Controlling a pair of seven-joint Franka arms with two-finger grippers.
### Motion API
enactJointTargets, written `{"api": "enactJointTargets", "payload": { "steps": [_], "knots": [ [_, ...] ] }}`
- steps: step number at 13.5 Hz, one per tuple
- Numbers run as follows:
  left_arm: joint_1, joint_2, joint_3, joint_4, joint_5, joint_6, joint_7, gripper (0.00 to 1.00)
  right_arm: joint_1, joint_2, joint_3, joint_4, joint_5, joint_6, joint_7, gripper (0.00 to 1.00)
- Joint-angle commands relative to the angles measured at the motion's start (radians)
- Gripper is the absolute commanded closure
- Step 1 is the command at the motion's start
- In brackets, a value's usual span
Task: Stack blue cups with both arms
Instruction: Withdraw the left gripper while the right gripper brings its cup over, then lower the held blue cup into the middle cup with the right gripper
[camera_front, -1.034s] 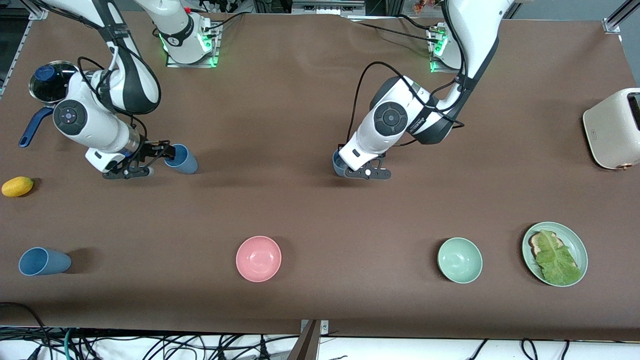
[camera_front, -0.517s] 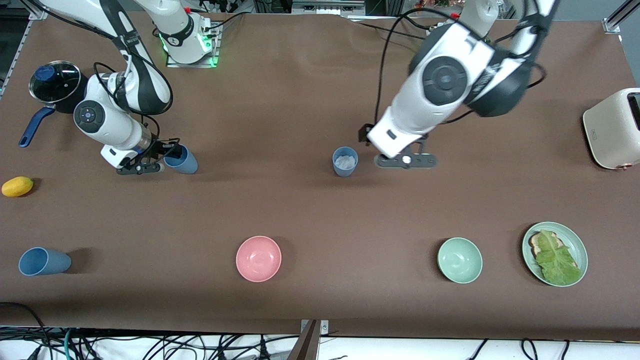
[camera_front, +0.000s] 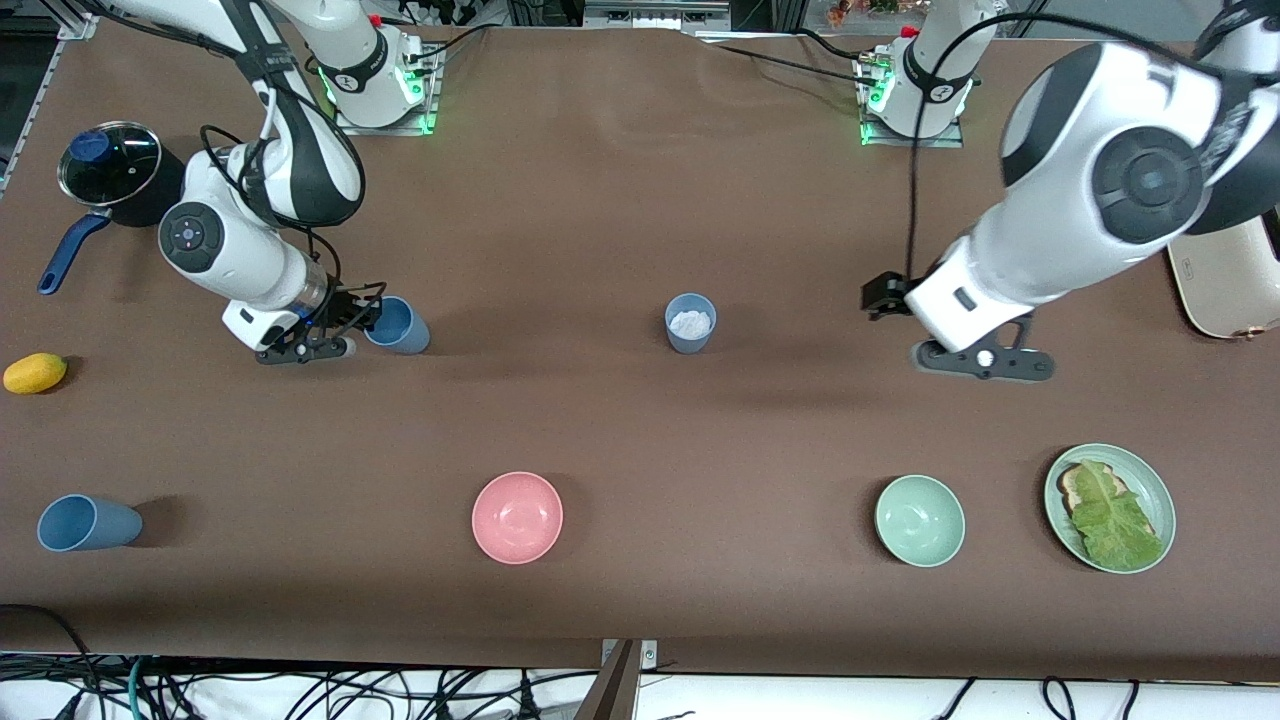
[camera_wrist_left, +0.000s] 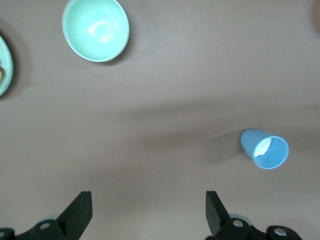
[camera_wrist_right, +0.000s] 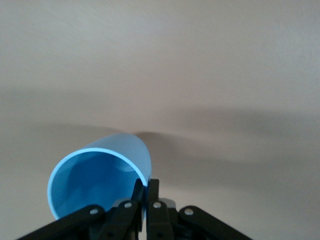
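Observation:
One blue cup stands upright mid-table with something white inside; it also shows in the left wrist view. My left gripper is open and empty, up over bare table toward the left arm's end, apart from that cup; its jaws stand wide in the left wrist view. My right gripper is shut on the rim of a second blue cup, upright low over the table; the wrist view shows the pinch on the cup. A third blue cup stands upright near the front corner.
A pink bowl, a mint-green bowl and a green plate with toast and lettuce sit nearer the camera. A lidded pot and a yellow fruit are at the right arm's end. A cream toaster is at the left arm's end.
My left gripper let go of the middle cup, rose and swung toward the left arm's end. My right gripper moved its cup a little toward the middle.

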Motion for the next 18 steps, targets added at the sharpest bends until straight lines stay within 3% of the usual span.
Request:
{"api": "enactJointTargets", "payload": {
  "steps": [1, 4, 6, 8, 12, 15, 18],
  "knots": [
    [0.065, -0.059, -0.008, -0.014, 0.018, -0.059, 0.093, 0.00, 0.107, 0.088, -0.001, 0.291, 0.010, -0.236, 0.163, 1.00],
    [0.097, -0.146, -0.007, -0.105, 0.014, -0.012, 0.132, 0.00, 0.208, 0.153, 0.002, 0.439, 0.012, -0.272, 0.321, 1.00],
    [0.094, -0.283, 0.050, -0.304, 0.002, 0.144, 0.181, 0.00, 0.306, 0.207, 0.000, 0.539, 0.042, -0.272, 0.465, 1.00],
    [0.087, -0.351, 0.074, -0.409, 0.002, 0.217, 0.181, 0.00, 0.400, 0.283, 0.000, 0.666, 0.062, -0.268, 0.587, 1.00],
    [0.062, -0.368, 0.110, -0.408, 0.003, 0.208, 0.176, 0.00, 0.541, 0.409, 0.000, 0.886, 0.061, -0.250, 0.835, 1.00],
    [0.059, -0.334, 0.104, -0.347, 0.009, 0.145, 0.167, 0.00, 0.604, 0.446, -0.001, 0.901, 0.053, -0.191, 0.925, 1.00],
    [0.067, -0.331, 0.105, -0.345, 0.002, 0.143, 0.173, 0.00, 0.615, 0.459, -0.003, 0.898, 0.050, -0.199, 0.925, 1.00]
  ]
}}
